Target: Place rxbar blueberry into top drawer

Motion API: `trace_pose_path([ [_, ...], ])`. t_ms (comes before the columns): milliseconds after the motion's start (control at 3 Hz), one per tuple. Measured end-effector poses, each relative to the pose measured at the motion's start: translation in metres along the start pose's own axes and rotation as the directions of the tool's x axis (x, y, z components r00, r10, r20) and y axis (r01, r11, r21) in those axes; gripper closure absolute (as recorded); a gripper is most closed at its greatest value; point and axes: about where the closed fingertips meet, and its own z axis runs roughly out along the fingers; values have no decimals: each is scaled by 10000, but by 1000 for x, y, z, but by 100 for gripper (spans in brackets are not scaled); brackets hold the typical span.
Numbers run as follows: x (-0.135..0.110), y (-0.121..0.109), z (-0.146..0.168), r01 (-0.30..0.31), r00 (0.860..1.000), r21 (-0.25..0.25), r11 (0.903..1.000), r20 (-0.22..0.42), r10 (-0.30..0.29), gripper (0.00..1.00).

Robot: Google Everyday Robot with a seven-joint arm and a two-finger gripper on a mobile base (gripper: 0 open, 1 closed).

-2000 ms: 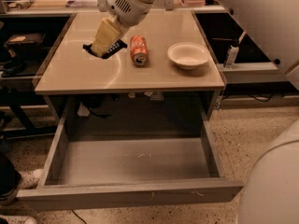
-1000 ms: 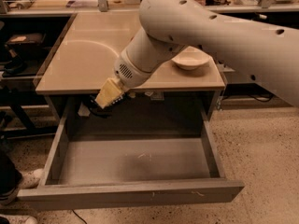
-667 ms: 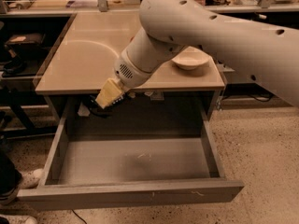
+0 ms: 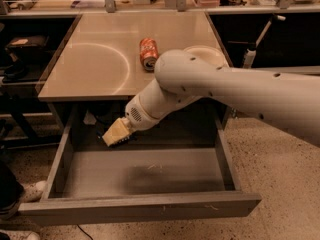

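The gripper hangs left of centre in the frame, tilted down to the left, just under the tabletop's front edge and above the back left part of the top drawer. It is shut. A dark sliver along its lower right edge may be the rxbar blueberry, though too little shows to be sure. The drawer is pulled out across the lower half of the frame. The white arm reaches in from the right edge. Above, on the tan tabletop, an orange soda can lies on its side, and a pale bowl sits near it to the right, partly behind the arm.
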Motion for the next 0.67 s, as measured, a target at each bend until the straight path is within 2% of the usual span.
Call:
trace_pose_path([
  [333, 20, -9, 33, -603, 9982, -360, 9975, 52, 605, 100],
  [667, 38, -14, 65, -1122, 9937, -737, 9909, -123, 1116, 100],
])
